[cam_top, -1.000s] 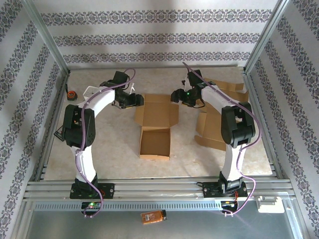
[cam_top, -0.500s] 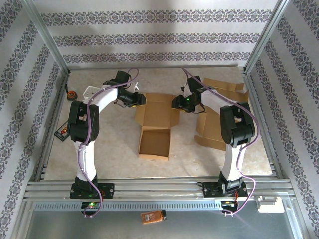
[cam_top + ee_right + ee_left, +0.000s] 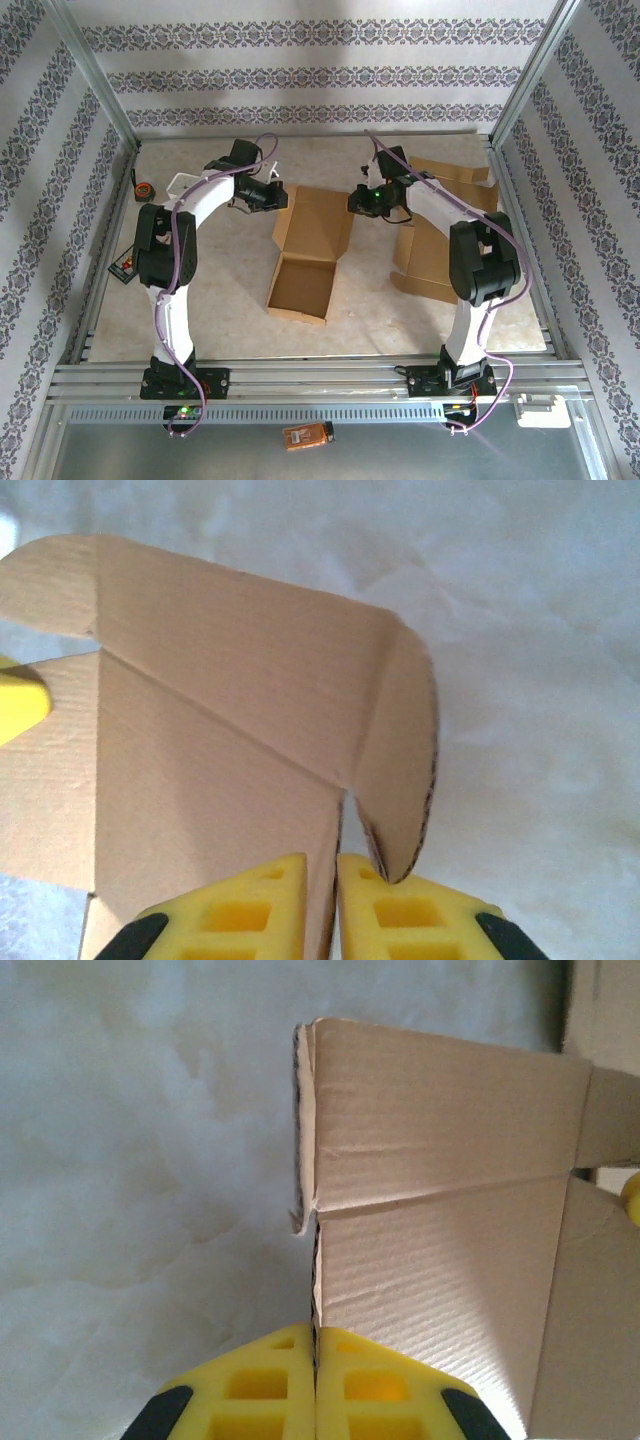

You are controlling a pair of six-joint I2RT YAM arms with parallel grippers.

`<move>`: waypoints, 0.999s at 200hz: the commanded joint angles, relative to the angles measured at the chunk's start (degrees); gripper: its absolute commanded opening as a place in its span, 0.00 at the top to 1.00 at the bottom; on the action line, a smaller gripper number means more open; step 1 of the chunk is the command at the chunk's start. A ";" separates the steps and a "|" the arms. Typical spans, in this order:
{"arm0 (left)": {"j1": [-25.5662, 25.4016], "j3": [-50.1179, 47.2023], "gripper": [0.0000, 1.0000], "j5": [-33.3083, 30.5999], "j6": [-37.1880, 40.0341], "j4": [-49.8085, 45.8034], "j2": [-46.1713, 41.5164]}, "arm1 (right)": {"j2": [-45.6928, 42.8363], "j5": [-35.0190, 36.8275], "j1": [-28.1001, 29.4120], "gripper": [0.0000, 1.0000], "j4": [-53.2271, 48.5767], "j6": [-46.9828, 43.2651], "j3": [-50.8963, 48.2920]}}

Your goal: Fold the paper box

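The brown paper box (image 3: 300, 288) lies open in the middle of the table, with its lid panel (image 3: 320, 222) stretching away toward the back. My left gripper (image 3: 282, 200) is at the lid's left edge. In the left wrist view it (image 3: 315, 1345) is shut on that cardboard edge (image 3: 440, 1210), which runs straight between the yellow fingers. My right gripper (image 3: 353, 203) is at the lid's right edge. In the right wrist view it (image 3: 335, 870) is still closing on the cardboard (image 3: 220, 740) beside a rounded flap (image 3: 400, 770).
Flat cardboard blanks (image 3: 435, 255) are stacked at the right, with more (image 3: 455, 170) at the back right. A tape measure (image 3: 145, 190) and a white object (image 3: 183, 183) sit at the back left. A black and red device (image 3: 124, 268) lies by the left rail.
The left gripper has closed on the lid's left edge, and the right one is still closing on the right edge. The box has turned, its near end swinging toward the left, and the lid edge has come up off the table.
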 commanded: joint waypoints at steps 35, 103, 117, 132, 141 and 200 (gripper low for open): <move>0.71 -15.51 0.89 4.04 -1.43 26.17 -15.69 | -13.93 11.87 6.67 0.84 13.30 -14.55 -7.33; -6.08 -33.67 0.90 -0.86 -1.48 55.22 -24.04 | -15.49 35.76 17.20 0.84 20.81 -15.57 -13.73; -7.32 -35.66 0.91 -3.42 -2.71 57.89 -25.40 | -16.26 36.92 18.03 0.86 22.66 -14.02 -14.56; -9.47 -38.13 0.92 -5.98 -2.59 60.14 -27.19 | -17.43 38.79 19.51 0.89 24.91 -13.54 -16.03; -11.10 -39.81 0.93 -8.12 -1.45 61.17 -28.16 | -18.10 40.30 20.52 0.92 26.80 -13.70 -17.37; -16.60 -50.83 0.94 -15.99 -1.58 69.53 -33.23 | -23.12 44.07 24.11 0.94 37.12 -16.09 -26.76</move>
